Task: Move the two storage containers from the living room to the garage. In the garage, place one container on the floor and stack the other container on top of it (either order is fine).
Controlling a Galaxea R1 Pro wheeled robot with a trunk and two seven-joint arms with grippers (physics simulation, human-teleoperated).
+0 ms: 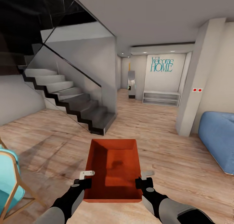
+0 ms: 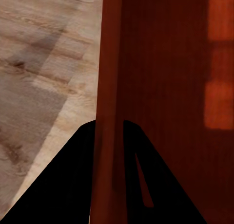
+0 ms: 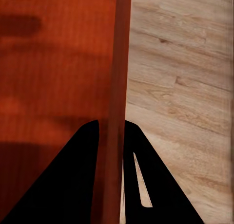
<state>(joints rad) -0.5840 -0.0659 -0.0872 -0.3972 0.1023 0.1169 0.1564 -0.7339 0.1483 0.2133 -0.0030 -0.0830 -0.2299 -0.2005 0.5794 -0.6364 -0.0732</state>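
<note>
One orange-red storage container (image 1: 113, 165) hangs above the light wood plank floor, straight ahead of me, open top up and empty. My left gripper (image 1: 85, 181) is shut on its left wall and my right gripper (image 1: 143, 181) is shut on its right wall. In the left wrist view, the container's wall (image 2: 108, 63) runs between the dark fingers of the left gripper (image 2: 108, 131). The right wrist view has the container's wall (image 3: 119, 63) clamped the same way in the right gripper (image 3: 111, 129). The garage is out of view.
A grey staircase (image 1: 74, 104) with a glass side rises at the left. A white pillar (image 1: 195, 87) and a blue sofa (image 1: 217, 136) stand at the right. A teal chair (image 1: 9, 175) is close at my left. A hallway leads to a white shelf (image 1: 161, 97).
</note>
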